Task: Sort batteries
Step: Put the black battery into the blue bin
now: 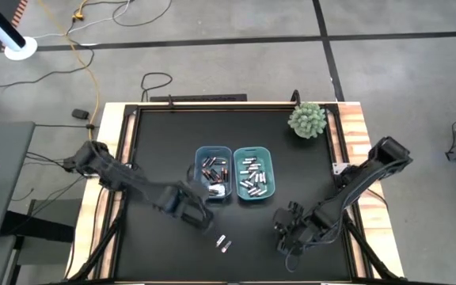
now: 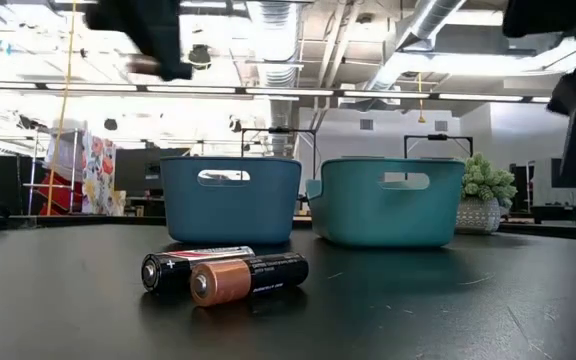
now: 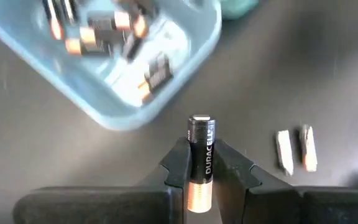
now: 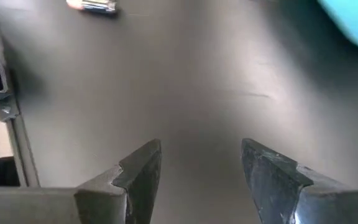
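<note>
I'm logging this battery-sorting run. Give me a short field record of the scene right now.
left gripper: jaws shut on a black-and-copper battery, near the blue bin
right gripper: jaws open, empty, over bare table
blue bin: holds dark batteries
teal bin: holds silvery batteries
loose batteries: two lying side by side on the table in front of the bins
plant: far right corner

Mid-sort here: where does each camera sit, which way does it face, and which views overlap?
High: overhead, straight down; both arms, blue bin, teal bin, two loose batteries.
Low: table height, level across; the same loose pair before both bins, arm parts blurred at the top.
Left wrist: left gripper shut on a Duracell battery near the blue bin.
Right wrist: right gripper open over bare table.
Shared: high, low and left wrist all show the pair.
</note>
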Action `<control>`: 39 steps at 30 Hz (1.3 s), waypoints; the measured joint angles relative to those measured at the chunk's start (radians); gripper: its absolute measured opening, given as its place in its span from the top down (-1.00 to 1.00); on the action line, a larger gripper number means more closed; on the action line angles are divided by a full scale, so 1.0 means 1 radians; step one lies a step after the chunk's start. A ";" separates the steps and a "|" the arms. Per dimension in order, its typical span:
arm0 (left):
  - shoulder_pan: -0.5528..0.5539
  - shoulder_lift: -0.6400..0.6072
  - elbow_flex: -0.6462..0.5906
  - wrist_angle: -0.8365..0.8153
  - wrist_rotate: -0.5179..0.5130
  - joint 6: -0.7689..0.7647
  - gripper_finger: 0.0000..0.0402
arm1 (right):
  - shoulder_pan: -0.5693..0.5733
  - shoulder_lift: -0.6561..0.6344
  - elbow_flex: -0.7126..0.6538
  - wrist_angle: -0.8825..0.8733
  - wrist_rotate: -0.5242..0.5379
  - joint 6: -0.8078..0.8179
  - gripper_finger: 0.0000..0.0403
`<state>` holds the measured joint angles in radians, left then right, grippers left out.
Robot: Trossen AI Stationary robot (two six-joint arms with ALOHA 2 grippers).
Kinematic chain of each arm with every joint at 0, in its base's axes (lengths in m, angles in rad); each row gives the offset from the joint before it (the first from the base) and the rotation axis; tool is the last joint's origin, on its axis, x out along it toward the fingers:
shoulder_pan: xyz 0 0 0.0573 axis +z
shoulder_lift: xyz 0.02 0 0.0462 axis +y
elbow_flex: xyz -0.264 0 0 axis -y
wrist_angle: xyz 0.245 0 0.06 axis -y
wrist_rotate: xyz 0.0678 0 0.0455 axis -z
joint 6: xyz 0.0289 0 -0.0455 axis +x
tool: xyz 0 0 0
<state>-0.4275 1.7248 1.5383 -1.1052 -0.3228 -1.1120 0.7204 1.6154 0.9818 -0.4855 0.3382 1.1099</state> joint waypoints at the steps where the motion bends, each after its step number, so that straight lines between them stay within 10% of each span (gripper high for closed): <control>1: 0.027 -0.014 0.000 0.004 0.000 0.032 0.80 | 0.000 0.019 0.000 0.037 0.000 -0.013 -0.19; 15: 0.446 -0.034 -0.036 0.128 0.045 0.423 0.80 | 0.001 0.126 0.000 0.205 -0.034 0.095 -0.19; 39: 0.495 -0.036 -0.432 0.529 0.164 0.365 0.79 | 0.016 0.124 0.000 0.205 -0.031 0.185 -0.19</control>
<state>0.0673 1.6893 1.1068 -0.5765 -0.1589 -0.7471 0.7364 1.7390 0.9821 -0.2806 0.3073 1.2945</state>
